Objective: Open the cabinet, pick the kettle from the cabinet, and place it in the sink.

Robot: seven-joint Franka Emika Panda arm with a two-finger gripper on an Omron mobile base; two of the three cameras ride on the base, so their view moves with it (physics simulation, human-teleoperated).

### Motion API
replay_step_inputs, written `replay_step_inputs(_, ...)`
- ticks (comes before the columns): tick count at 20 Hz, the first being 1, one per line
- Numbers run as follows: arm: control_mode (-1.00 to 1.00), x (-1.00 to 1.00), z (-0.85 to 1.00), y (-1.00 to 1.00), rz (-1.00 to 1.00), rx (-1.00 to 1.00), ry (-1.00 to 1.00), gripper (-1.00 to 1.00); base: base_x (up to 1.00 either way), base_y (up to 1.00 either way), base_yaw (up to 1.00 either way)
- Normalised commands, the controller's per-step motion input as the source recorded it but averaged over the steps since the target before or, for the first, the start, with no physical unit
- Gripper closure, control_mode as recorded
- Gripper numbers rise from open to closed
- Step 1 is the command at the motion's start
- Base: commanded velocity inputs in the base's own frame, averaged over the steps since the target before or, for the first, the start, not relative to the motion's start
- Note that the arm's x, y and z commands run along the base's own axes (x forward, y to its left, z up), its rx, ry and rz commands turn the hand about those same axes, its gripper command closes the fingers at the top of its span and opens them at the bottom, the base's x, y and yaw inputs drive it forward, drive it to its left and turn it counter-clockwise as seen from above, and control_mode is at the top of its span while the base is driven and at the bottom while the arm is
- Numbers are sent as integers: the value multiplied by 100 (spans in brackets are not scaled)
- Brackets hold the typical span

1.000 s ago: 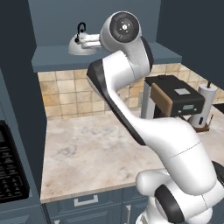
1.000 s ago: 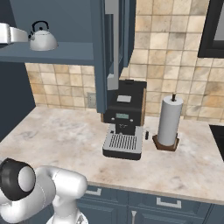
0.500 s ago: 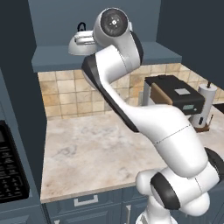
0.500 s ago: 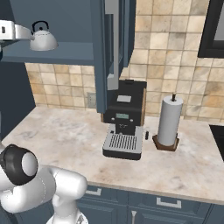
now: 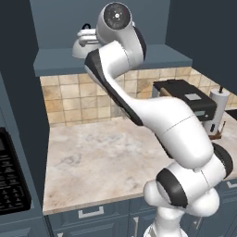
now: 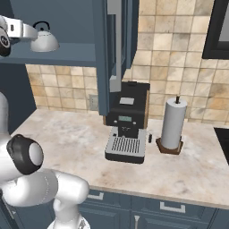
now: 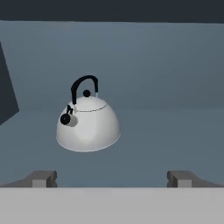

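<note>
Over the last second the arm has edged a little closer at the open cabinet [image 6: 67, 58], so the gripper [image 7: 112, 177], jaws spread wide and empty, now faces the kettle [image 7: 88, 124] sitting left of centre on the shelf, near but untouched, the reach-in apparently coming next.

Kettle [image 7: 88, 127] stands upright on the shelf inside the open cabinet [image 6: 67, 58], above the counter [image 6: 80, 143]. Gripper [image 7: 112, 178] is near the kettle, apart from it. Coffee machine [image 6: 127, 123] sits on the counter at the wall; paper towel roll [image 6: 172, 123] just right of it.
</note>
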Motion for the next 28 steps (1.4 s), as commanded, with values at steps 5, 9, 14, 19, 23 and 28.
replay_step_inputs(5,-100,32,0,8,0,4,0,-100,0,0,0)
replay_step_inputs(9,-100,28,-1,20,0,0,0,-100,0,0,0)
replay_step_inputs(14,-100,27,0,23,0,0,2,-100,0,0,0)
replay_step_inputs(19,-100,32,0,17,0,0,4,-100,0,0,0)
replay_step_inputs(23,-100,30,0,13,0,0,1,-100,0,0,0)
replay_step_inputs(28,-100,18,0,3,0,-2,0,-100,0,0,0)
